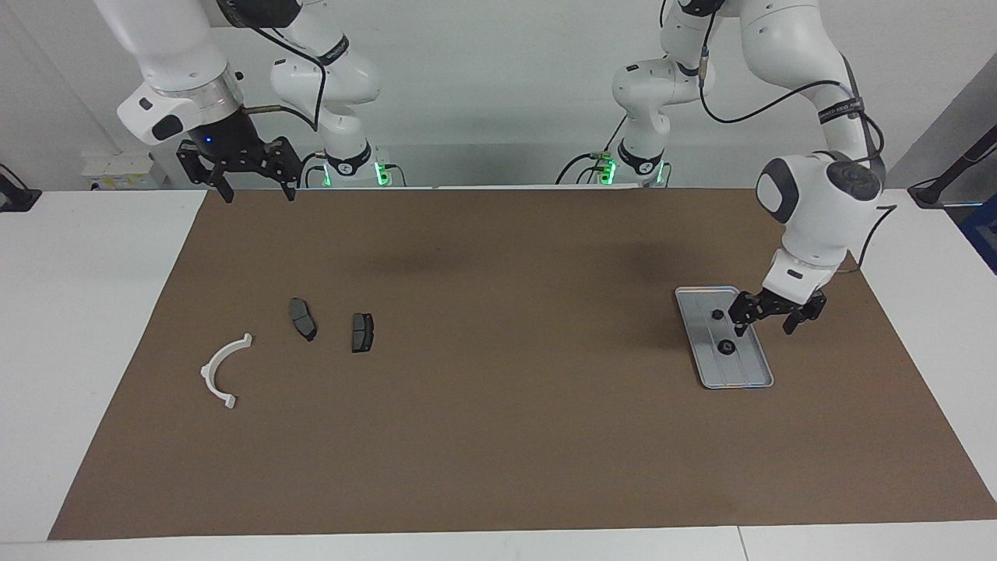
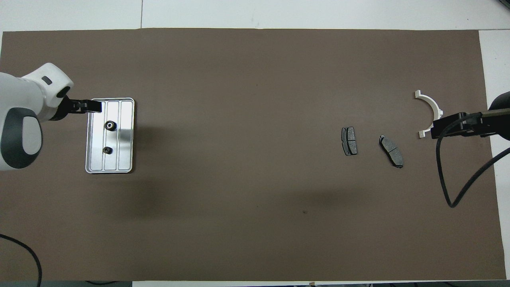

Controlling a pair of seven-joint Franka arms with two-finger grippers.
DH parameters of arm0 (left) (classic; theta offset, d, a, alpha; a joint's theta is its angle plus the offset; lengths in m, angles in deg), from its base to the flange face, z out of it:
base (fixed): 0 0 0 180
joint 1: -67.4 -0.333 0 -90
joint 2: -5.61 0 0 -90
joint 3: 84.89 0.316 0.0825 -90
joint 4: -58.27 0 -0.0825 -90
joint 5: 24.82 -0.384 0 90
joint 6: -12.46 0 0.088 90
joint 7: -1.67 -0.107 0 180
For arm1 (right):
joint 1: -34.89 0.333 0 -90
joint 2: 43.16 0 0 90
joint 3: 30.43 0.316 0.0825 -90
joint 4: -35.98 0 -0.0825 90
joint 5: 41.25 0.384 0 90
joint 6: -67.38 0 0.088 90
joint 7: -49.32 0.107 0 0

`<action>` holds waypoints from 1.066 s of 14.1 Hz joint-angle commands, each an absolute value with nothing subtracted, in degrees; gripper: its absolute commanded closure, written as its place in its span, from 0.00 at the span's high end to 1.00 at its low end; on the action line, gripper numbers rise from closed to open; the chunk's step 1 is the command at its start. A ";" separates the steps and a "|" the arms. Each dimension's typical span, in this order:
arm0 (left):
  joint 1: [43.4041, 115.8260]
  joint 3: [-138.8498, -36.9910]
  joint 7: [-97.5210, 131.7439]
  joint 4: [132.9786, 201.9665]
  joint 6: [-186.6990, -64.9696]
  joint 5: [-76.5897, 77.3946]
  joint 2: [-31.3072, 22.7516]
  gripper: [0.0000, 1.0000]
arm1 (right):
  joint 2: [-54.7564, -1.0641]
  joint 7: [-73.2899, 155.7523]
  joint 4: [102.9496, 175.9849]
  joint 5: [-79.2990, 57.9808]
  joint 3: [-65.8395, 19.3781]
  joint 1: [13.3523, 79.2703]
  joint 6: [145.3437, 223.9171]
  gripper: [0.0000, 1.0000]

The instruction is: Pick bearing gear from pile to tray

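Note:
The pile lies toward the right arm's end of the brown mat: a white curved arc [image 1: 222, 366] [image 2: 430, 109] and two dark grey plates [image 1: 303, 318] [image 1: 362, 332] [image 2: 391, 150] [image 2: 349, 140]. The silver ribbed tray [image 1: 744, 374] [image 2: 123, 155] lies toward the left arm's end. Two small black round pieces [image 1: 717, 315] [image 1: 726, 347] [image 2: 107, 150] [image 2: 109, 126] lie in it. My left gripper [image 1: 765, 326] [image 2: 91, 107] is open and empty, low over the tray's edge. My right gripper [image 1: 257, 191] [image 2: 436, 127] is open and empty, raised high and apart from the pile.
The brown mat [image 1: 498, 436] [image 2: 239, 99] covers most of the white table. A black cable [image 2: 450, 187] hangs from the right arm over the mat. The wide stretch between pile and tray holds nothing.

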State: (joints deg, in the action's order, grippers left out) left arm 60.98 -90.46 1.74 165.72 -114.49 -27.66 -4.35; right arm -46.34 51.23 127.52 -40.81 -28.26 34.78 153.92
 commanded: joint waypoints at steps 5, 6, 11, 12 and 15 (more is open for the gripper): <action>59.49 -89.99 7.64 157.50 -92.34 -22.28 8.22 1.00 | -46.77 52.04 128.00 -42.04 -28.50 35.06 154.40 1.00; 59.58 -89.90 7.64 156.37 -88.74 -22.19 9.46 1.00 | -46.77 52.04 128.00 -42.04 -28.50 34.98 154.48 1.00; 68.80 -84.98 7.64 149.68 -73.86 -23.33 10.27 1.00 | -46.77 52.04 128.00 -42.04 -28.50 34.62 154.48 1.00; 69.59 -84.98 7.64 149.59 -73.15 -23.68 10.18 1.00 | -46.77 52.04 128.00 -42.04 -28.50 34.71 154.48 1.00; 69.95 -85.07 7.47 148.37 -71.83 -24.12 9.74 1.00 | -46.77 52.04 128.17 -42.04 -28.50 34.97 154.48 1.00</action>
State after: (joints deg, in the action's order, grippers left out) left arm 68.80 -86.15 7.15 150.90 -73.98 -23.42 11.06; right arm -46.34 51.23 127.52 -40.87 -28.32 34.58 153.92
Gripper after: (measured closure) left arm 0.000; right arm 0.000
